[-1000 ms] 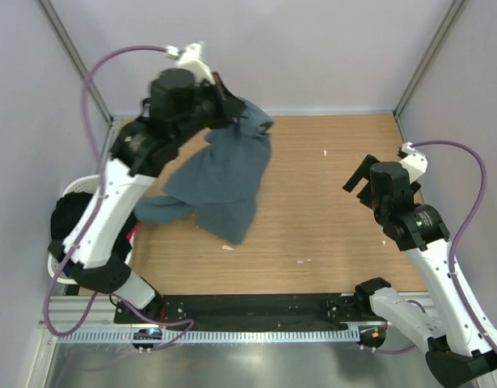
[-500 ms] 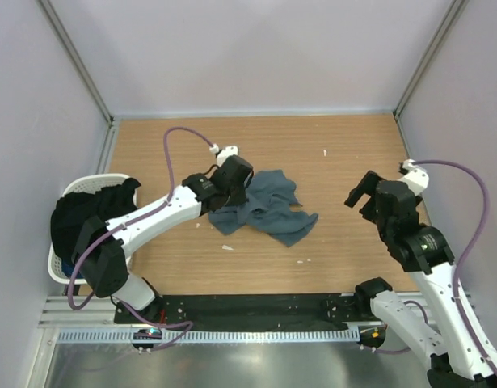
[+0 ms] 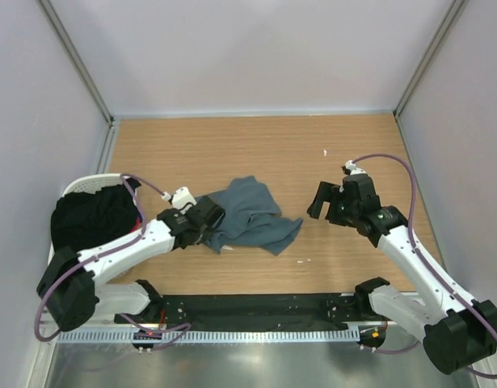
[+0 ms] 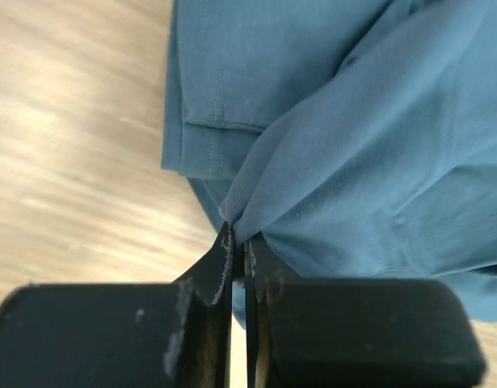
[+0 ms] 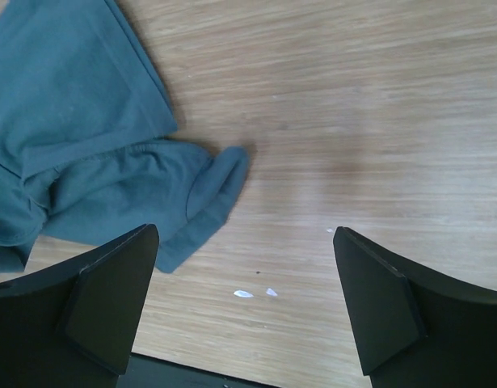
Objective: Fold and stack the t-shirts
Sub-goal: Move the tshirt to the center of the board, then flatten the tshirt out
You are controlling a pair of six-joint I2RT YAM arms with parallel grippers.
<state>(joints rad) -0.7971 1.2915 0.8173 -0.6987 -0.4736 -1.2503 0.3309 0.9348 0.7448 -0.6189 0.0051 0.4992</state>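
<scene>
Basket (image 3: 69,191) first, at your far left: white plastic, sitting beside the left edge of the desk (image 3: 353,153) and heaped with dark cloth (image 3: 90,217). You cannot tell from above what garments those are. Just right of it your left arm lies low across the wood, and your left pincer (image 3: 209,229) is closed on a fold of the slate-blue t-shirt (image 3: 250,217). In your left wrist view the two black fingers (image 4: 208,283) meet with only a sliver between them. A pinch of cloth is caught at their tips, and a stitched hem shows just beyond. The shirt lies crumpled and unfolded near the middle of the desk, with one sleeve end poking out toward the right. Right of that comes bare wood with a few pale specks (image 5: 242,294). Then comes your right pincer (image 3: 319,204), spread wide, gripping nothing and held apart from the shirt. Its wrist view shows the sleeve end at upper left, just beyond the left finger.
</scene>
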